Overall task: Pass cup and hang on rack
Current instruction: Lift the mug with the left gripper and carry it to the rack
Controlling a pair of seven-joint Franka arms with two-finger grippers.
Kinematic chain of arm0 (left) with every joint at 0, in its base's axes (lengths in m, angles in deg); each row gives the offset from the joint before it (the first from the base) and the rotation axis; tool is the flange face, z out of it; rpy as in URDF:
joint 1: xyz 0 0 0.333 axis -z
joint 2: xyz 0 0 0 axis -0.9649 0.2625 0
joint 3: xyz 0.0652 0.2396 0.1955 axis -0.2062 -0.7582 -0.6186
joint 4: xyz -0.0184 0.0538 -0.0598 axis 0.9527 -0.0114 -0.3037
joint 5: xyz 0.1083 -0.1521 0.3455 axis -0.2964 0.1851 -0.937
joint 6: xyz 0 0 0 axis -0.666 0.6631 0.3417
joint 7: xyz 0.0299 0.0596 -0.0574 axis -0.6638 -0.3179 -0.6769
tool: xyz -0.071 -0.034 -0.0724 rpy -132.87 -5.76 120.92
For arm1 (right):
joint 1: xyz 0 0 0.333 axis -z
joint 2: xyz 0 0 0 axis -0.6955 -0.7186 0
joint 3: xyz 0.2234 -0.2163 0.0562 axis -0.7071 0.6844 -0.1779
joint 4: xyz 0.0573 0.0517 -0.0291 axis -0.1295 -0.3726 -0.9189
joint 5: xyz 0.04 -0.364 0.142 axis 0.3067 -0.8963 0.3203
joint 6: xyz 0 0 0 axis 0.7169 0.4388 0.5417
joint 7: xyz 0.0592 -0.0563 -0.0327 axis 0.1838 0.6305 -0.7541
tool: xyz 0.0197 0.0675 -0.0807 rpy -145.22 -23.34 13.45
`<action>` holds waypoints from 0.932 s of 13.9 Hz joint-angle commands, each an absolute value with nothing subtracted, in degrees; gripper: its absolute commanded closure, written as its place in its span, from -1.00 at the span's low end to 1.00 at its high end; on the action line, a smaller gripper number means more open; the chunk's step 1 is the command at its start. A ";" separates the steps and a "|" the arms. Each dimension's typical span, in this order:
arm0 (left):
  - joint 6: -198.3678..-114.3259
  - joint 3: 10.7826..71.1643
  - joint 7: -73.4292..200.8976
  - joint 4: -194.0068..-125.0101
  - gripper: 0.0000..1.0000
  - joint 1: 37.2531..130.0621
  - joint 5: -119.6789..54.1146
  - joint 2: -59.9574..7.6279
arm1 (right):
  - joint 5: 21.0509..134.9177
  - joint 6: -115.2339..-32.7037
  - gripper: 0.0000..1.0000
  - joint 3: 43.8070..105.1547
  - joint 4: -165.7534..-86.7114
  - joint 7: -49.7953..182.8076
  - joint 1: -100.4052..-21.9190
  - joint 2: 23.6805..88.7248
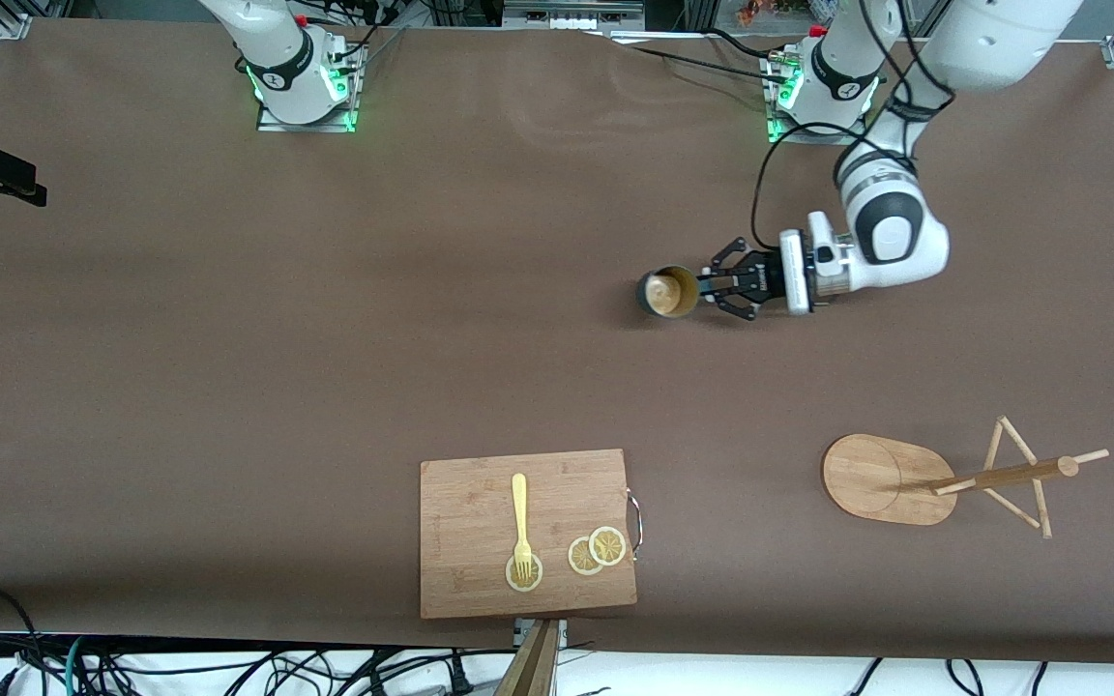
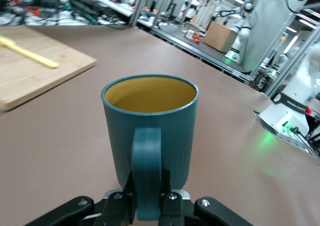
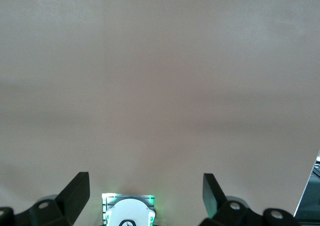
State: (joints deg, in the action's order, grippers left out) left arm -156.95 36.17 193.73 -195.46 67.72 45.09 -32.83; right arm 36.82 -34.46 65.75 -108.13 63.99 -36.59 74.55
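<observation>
The cup (image 1: 668, 292), a dark teal mug with a tan inside, is held above the table, on the left arm's side of the middle. My left gripper (image 1: 705, 287) lies level with the table and is shut on the cup's handle. In the left wrist view the cup (image 2: 150, 121) fills the middle, and the left gripper (image 2: 146, 196) has a finger on each side of the handle (image 2: 146, 161). The rack (image 1: 891, 480), a bamboo mug tree with an oval base, stands nearer the front camera. My right gripper (image 3: 144, 181) is open and empty, high over its own base, at the far left edge of the front view.
A wooden cutting board (image 1: 460, 561) lies near the table's front edge with a yellow fork (image 1: 520, 522) and lemon slices (image 1: 596, 551) on it. The board (image 2: 20, 80) also shows in the left wrist view. Arm bases stand along the back edge.
</observation>
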 commanded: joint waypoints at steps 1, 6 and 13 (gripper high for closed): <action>-152.59 36.54 183.78 -196.38 0.92 60.75 39.29 -36.05 | 37.89 -34.81 -1.00 65.52 -108.33 63.89 -35.71 74.92; -137.83 36.45 168.13 -192.61 0.92 44.23 27.41 -35.62 | 37.80 -34.81 -1.00 65.52 -108.33 64.07 -35.80 74.92; -118.75 36.45 143.44 -177.06 0.92 32.51 19.49 -25.96 | 37.80 -34.90 -1.00 65.52 -108.33 64.07 -35.80 74.92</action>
State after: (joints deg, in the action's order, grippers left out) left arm -123.10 35.52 150.40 -182.11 33.63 20.86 -30.43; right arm 36.83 -34.53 65.86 -108.13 64.02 -36.52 74.54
